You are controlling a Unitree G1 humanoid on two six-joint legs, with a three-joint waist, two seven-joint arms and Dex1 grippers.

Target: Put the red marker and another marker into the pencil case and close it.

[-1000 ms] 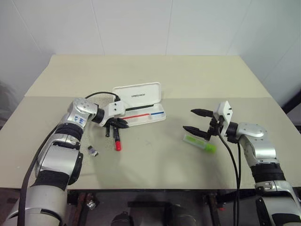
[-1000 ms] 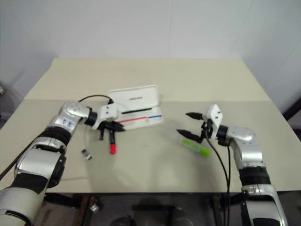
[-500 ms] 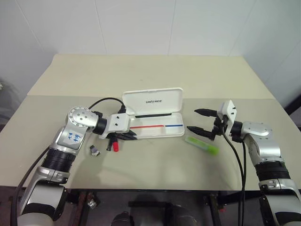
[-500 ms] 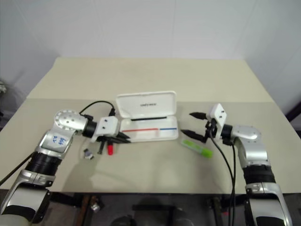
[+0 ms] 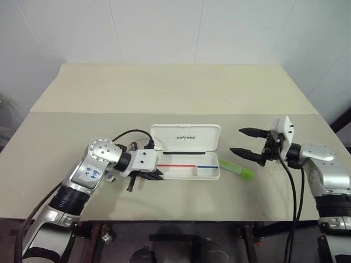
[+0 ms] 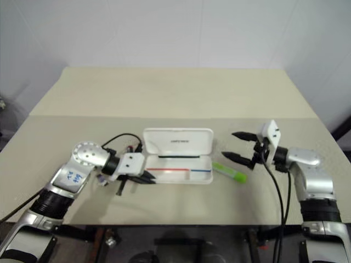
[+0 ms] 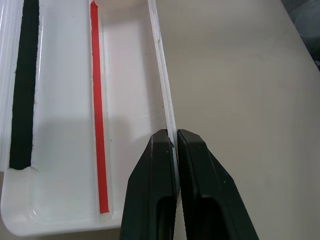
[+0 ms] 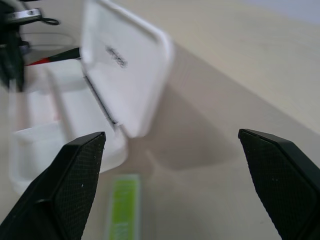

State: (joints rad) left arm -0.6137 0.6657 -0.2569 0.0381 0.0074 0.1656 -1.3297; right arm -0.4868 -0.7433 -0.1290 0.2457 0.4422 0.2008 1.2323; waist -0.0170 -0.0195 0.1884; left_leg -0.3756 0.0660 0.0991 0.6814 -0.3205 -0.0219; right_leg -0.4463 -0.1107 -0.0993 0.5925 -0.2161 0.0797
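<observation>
Head views: white pencil case (image 5: 186, 156) lies open on the table (image 5: 164, 93). The left gripper (image 5: 155, 174), fingers pinched together, grips the tray's near wall. The green marker (image 5: 237, 169) lies just beside the case's right end. The right gripper (image 5: 245, 142) hovers near it, spread wide and empty.

Left wrist view: both fingers (image 7: 152, 200) clamp the thin rim; the tray looks empty.

Right wrist view: the raised lid, green marker below. I cannot clearly make out the red marker.

Judged step: positioning the case; next, picking up a marker.
</observation>
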